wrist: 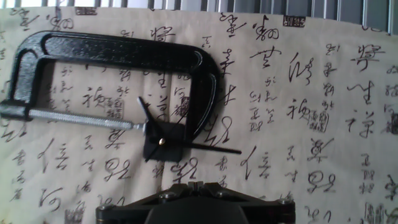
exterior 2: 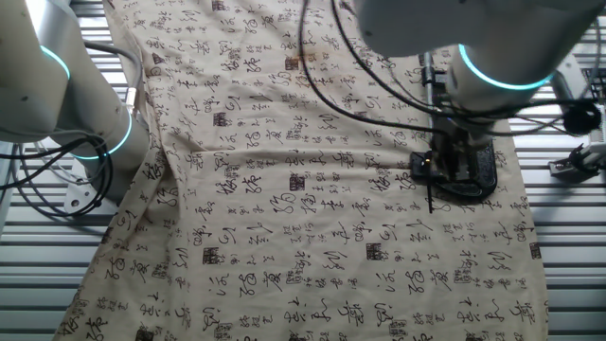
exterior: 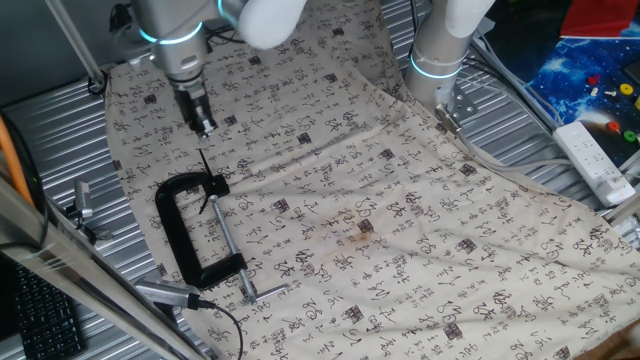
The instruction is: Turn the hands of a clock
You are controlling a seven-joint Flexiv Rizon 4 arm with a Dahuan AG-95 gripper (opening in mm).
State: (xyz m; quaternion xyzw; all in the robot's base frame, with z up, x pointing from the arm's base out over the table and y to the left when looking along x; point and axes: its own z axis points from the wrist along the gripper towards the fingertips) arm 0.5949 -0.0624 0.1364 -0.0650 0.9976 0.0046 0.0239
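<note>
Two thin black needle-like clock hands joined at a brass pivot, on a small black square block held in the black C-clamp lying on the calligraphy-print cloth over the desk. Gripper hovers just beside the hands; fingertips closed, holding nothing.

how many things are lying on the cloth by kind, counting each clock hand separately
black C-clamp: 1
silver screw rod of the clamp: 1
small black clock body held in the clamp: 1
thin black clock hands: 2, a long one and a short one
Total: 5
</note>
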